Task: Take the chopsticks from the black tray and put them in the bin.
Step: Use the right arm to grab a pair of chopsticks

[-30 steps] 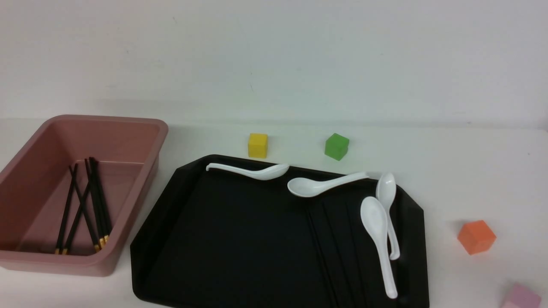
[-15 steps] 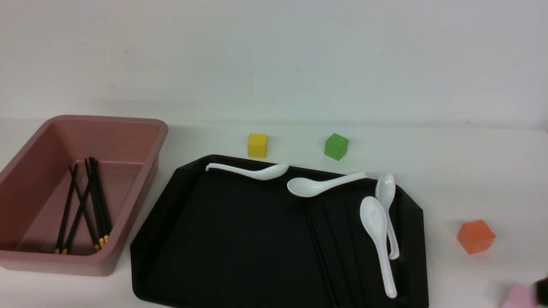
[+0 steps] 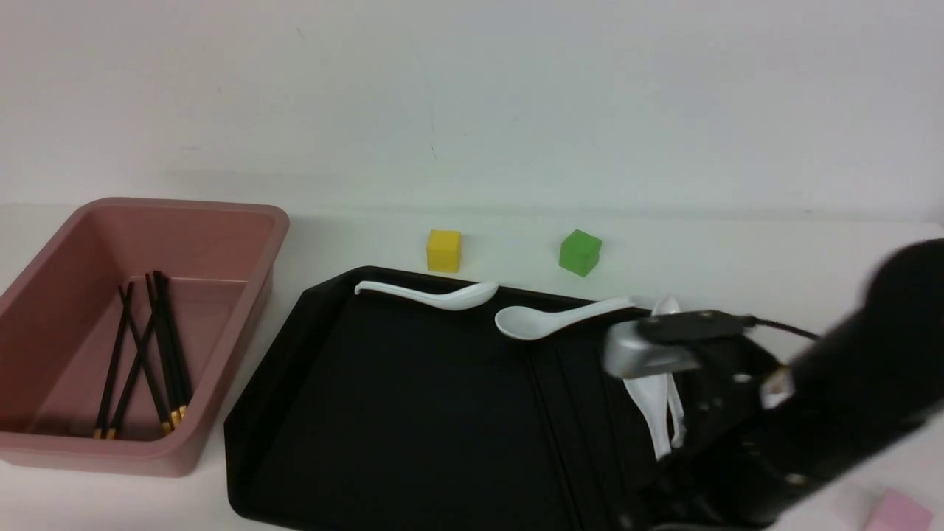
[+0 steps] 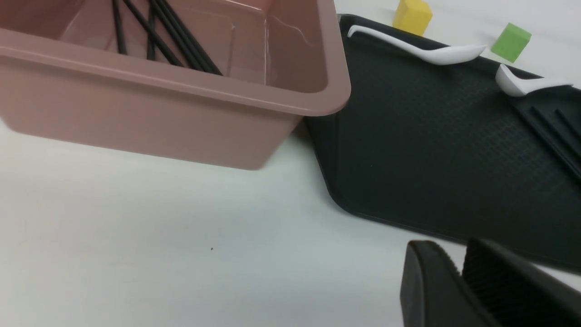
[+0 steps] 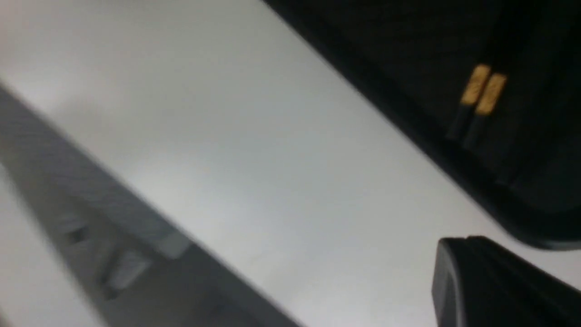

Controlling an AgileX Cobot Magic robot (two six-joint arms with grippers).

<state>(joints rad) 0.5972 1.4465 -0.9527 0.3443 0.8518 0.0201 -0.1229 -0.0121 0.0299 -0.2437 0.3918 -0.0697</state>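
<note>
The black tray (image 3: 413,413) lies in the middle of the table. Chopsticks (image 3: 564,420) lie on its right half, black on black and faint. Their gold tips (image 5: 482,90) show in the right wrist view, near the tray's rim. More chopsticks (image 3: 147,346) lie crossed in the pink bin (image 3: 243,221) at the left, also seen in the left wrist view (image 4: 168,36). My right arm (image 3: 811,398) reaches over the tray's right side. My right gripper (image 5: 458,245) is shut and empty above the white table beside the tray's edge. My left gripper (image 4: 458,254) is partly open and empty over the table near the tray's front corner.
Several white spoons (image 3: 560,318) lie along the tray's far and right sides, two partly behind my right arm. A yellow block (image 3: 444,250) and a green block (image 3: 580,252) stand behind the tray. A pink block (image 3: 896,511) sits at the front right.
My right arm has swung in from the right and now covers the tray's right side, two spoons and the orange block. The chopsticks, spoons and bin have not moved.
</note>
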